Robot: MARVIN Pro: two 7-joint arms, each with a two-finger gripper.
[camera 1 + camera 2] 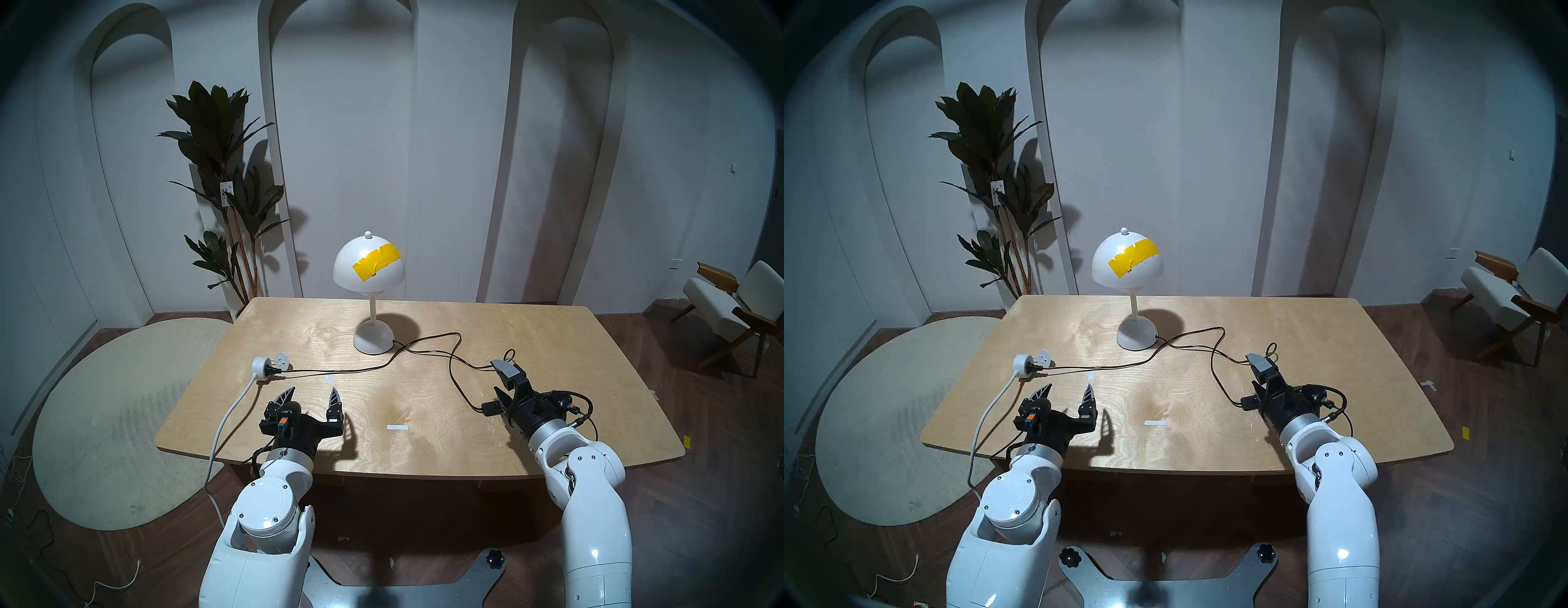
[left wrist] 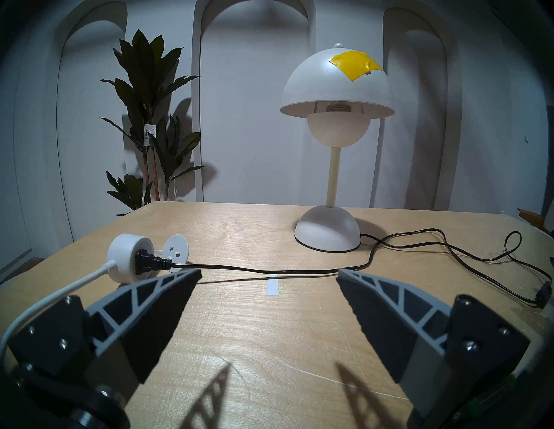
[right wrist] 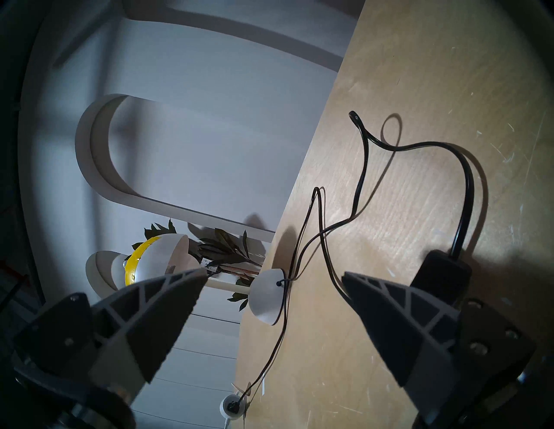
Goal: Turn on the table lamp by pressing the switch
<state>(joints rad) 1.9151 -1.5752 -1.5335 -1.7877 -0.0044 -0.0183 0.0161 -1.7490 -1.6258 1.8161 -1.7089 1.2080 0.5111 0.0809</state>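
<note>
The white table lamp (image 1: 369,267) with a yellow tape strip stands unlit at the back middle of the wooden table (image 1: 551,339); it also shows in the left wrist view (image 2: 335,87). Its thin black cable (image 1: 424,350) runs to the small black switch (image 1: 490,408) at the right, also in the right wrist view (image 3: 440,275). My right gripper (image 1: 495,375) is open and turned on its side. Its lower finger lies over the switch; I cannot tell if they touch. My left gripper (image 1: 313,390) is open and empty above the table's front left.
A round white socket adapter (image 1: 265,366) with a white cable lies at the left, the lamp's black plug in it. Two white tape marks (image 1: 397,427) are on the table. A plant (image 1: 225,182) stands back left, a chair (image 1: 738,314) right, a rug (image 1: 106,424) left.
</note>
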